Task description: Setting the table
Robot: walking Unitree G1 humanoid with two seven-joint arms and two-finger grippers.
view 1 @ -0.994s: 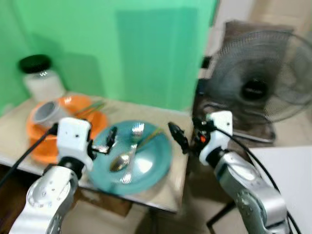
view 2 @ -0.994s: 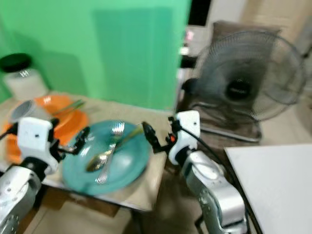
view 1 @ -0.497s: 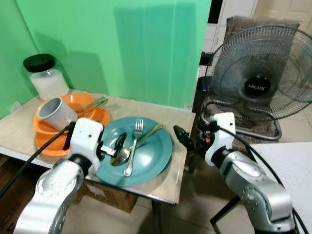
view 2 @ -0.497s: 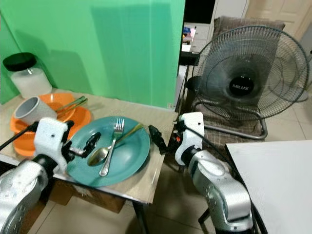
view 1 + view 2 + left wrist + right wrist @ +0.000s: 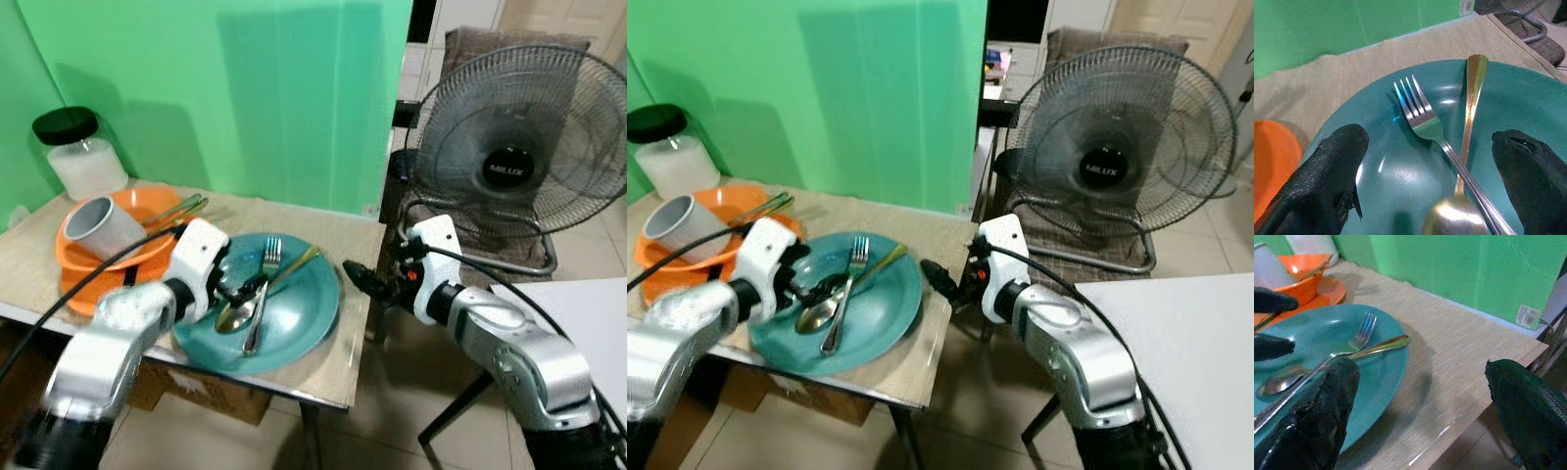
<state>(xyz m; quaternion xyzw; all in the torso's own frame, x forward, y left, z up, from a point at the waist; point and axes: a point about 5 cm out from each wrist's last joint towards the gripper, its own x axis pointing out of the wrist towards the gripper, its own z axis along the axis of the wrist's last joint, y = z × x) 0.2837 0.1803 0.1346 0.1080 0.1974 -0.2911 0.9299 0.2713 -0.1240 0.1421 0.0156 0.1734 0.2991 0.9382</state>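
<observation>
A teal plate (image 5: 306, 305) lies on the beige table (image 5: 328, 223), near its front right corner. A silver fork (image 5: 261, 298) and a gold-handled spoon (image 5: 238, 313) rest crossed on the plate. My left gripper (image 5: 243, 287) hovers low over the plate's left half. It is open, with its fingers (image 5: 1334, 169) on either side of the fork (image 5: 1422, 120) and spoon (image 5: 1471, 105), holding nothing. My right gripper (image 5: 356, 276) is open and empty, just off the table's right edge, level with the plate (image 5: 1371, 362).
At the table's left an orange bowl on an orange plate (image 5: 88, 259) holds a grey cup (image 5: 98, 223) and utensils (image 5: 181, 209). A black-lidded jar (image 5: 78, 152) stands behind. A floor fan (image 5: 514, 162) stands to the right, with a white surface (image 5: 588, 313) nearer.
The view has shifted a little. My left arm has reached further in, bringing its fingers from the plate's left rim to over the fork and spoon. The right gripper stays beside the table edge.
</observation>
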